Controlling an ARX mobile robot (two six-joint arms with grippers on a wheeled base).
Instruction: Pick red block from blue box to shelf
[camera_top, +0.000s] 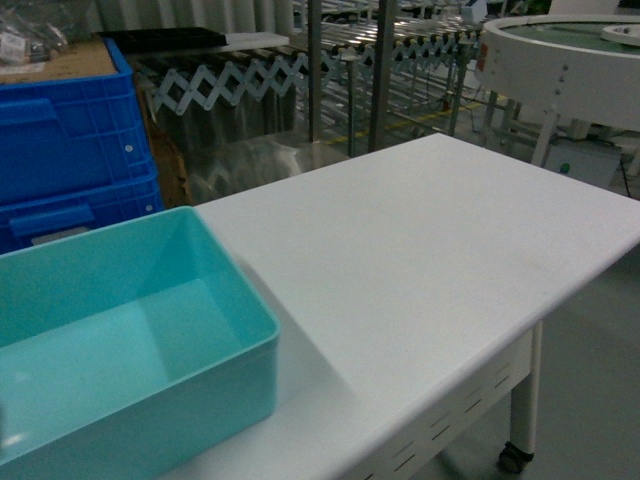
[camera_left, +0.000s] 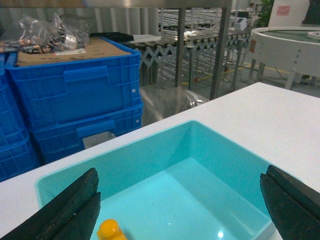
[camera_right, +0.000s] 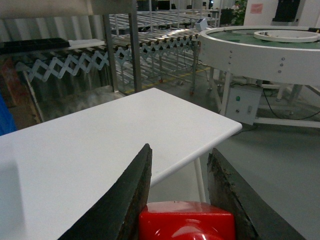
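White table (camera_top: 430, 250) fills the frame's middle, blue box (camera_top: 130, 350) at lower left. Right gripper (camera_right: 180, 200) pinches the red block (camera_right: 186, 221) at the wrist view's bottom edge, apparently for carrying to the shelf (camera_top: 345, 70) at top. Left gripper (camera_left: 180, 205) hangs spread over the box.

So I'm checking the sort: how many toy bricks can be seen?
2. The red block sits between the right gripper's fingers; a yellow toy brick lies in the blue box. Others may be hidden.
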